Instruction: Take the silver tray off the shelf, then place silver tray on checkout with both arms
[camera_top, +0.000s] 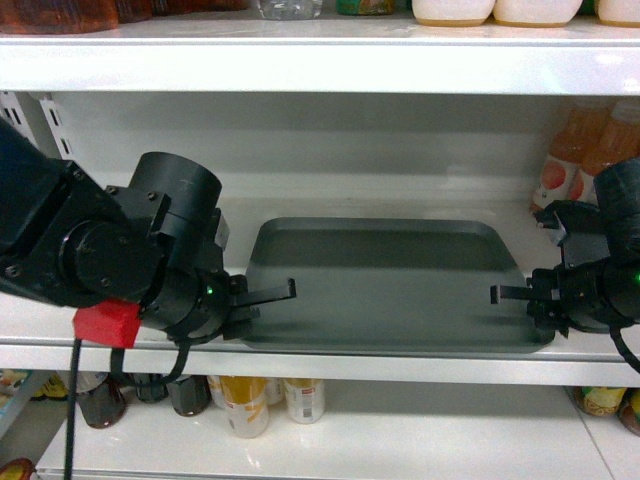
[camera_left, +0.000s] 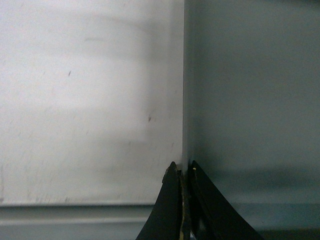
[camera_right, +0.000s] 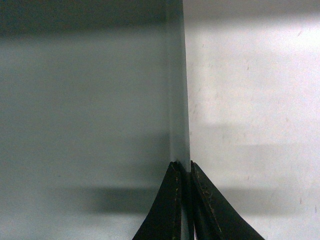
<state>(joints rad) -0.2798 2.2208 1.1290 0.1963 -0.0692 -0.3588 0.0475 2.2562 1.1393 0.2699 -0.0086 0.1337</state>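
Grey-green and matte, the silver tray (camera_top: 385, 285) lies flat on the shelf (camera_top: 330, 362), a glossy white board with a thick rounded front edge, and reaches close to that near edge. Its low raised rim and rounded corners catch a dull light; its surface is plain. The left gripper (camera_top: 262, 300) meets the tray at its left short side, and the left wrist view shows both black fingers (camera_left: 172, 205) pressed together on the thin rim (camera_left: 186, 100), one on each face, with the white board on the left and the tray floor on the right. The right gripper (camera_top: 515, 298) meets the right short side; in its wrist view the fingers (camera_right: 200, 205) likewise pinch the rim (camera_right: 179, 90), tray floor to the left and white shelf to the right. A red block (camera_top: 105, 323) sits under the left arm's wrist housing.

The setting is a store rack. A white back panel (camera_top: 330, 150) stands behind the tray. An upper shelf board (camera_top: 320, 65) carries jars and white containers, cut off by the frame. At the far right, behind the right arm, stand orange juice bottles (camera_top: 575, 155). On the lower shelf (camera_top: 330, 440) are yellowish bottles (camera_top: 245, 400) and dark bottles (camera_top: 100, 400), seen only in part.
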